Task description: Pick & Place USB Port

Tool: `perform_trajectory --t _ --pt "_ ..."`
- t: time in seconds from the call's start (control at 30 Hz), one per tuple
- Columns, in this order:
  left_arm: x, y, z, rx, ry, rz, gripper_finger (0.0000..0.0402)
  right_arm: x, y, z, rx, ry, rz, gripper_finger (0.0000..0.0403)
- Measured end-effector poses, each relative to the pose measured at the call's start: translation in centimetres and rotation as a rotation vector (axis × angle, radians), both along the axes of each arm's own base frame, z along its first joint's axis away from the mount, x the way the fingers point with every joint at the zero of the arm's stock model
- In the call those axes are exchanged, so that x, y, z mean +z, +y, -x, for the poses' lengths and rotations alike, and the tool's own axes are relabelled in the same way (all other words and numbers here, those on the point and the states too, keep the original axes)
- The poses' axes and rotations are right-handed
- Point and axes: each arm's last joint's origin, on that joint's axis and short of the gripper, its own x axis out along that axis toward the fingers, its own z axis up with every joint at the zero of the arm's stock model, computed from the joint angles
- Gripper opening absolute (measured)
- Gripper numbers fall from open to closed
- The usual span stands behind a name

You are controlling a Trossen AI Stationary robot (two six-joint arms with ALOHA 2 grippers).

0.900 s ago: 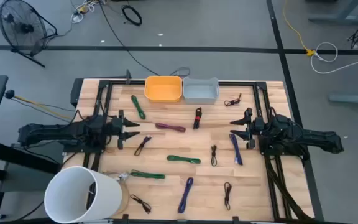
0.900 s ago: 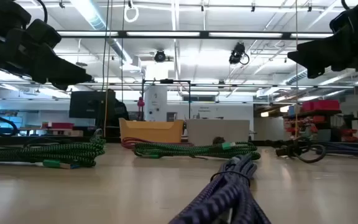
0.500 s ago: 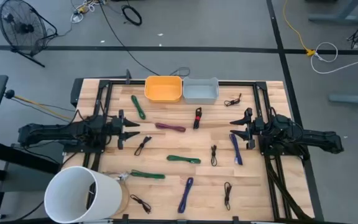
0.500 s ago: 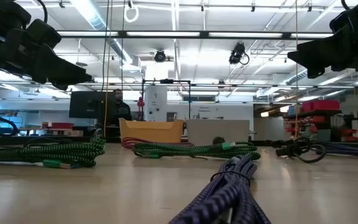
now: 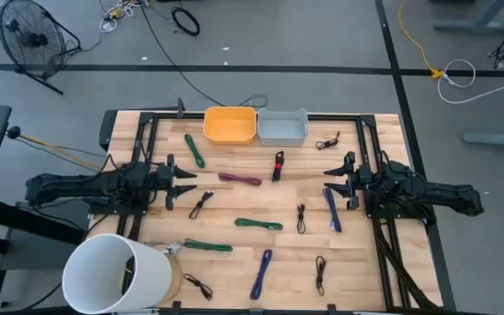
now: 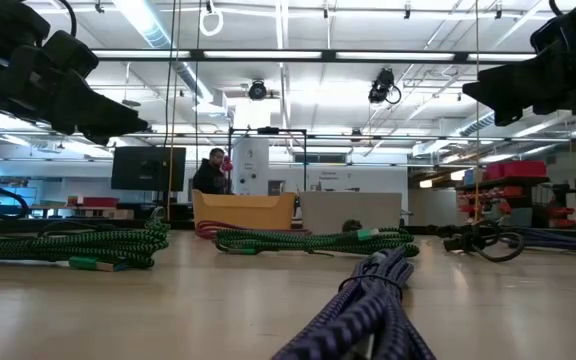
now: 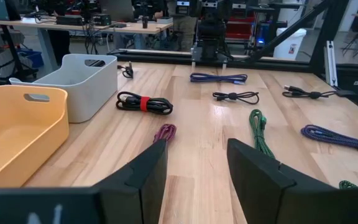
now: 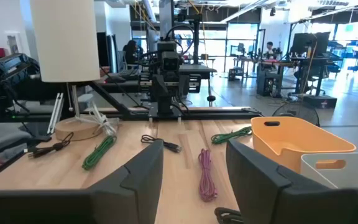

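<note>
Several bundled cables lie flat on the wooden table (image 5: 234,262); which of them carries the USB port I cannot tell. Between the arms lie a maroon cable (image 5: 240,179), a black cable with a red tie (image 5: 277,164), a green cable (image 5: 258,224) and a blue cable (image 5: 332,209). My left gripper (image 5: 185,185) hovers open at the table's left side, pointing right, and the maroon cable (image 7: 166,132) lies ahead of its fingers. My right gripper (image 5: 332,181) hovers open at the right side, pointing left, just far of the blue cable.
An orange bin (image 5: 230,125) and a grey bin (image 5: 283,128) stand side by side at the far edge. A white cylinder (image 5: 116,274) stands at the near left corner. More cables lie near the front edge, such as a purple one (image 5: 262,273). A person (image 6: 211,172) is in the room behind.
Both arms and all the cables have kept still. Only the person in the room behind the table has walked rightward in the low view.
</note>
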Motion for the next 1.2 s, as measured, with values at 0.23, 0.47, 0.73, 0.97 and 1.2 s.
perform_trajectory --t 0.23,0.47,0.73,0.97,1.2 --pt "0.00 0.00 0.00 0.000 0.000 0.000 0.0174 0.00 0.00 0.00 0.000 0.000 0.000 0.0178" --pt "0.00 0.00 0.00 0.000 0.000 0.000 0.0174 0.00 0.00 0.00 0.000 0.000 0.000 0.0178" --pt "0.00 0.00 0.00 0.000 0.000 0.000 0.0174 0.00 0.00 0.00 0.000 0.000 0.000 0.0178" --pt "0.05 0.00 -0.01 0.001 -0.005 -0.001 0.0174 0.00 0.00 0.00 0.000 0.000 0.000 0.0178" --pt "0.02 0.00 0.00 0.002 -0.004 0.016 0.0174 0.00 0.00 0.00 0.000 0.000 0.000 0.0178"
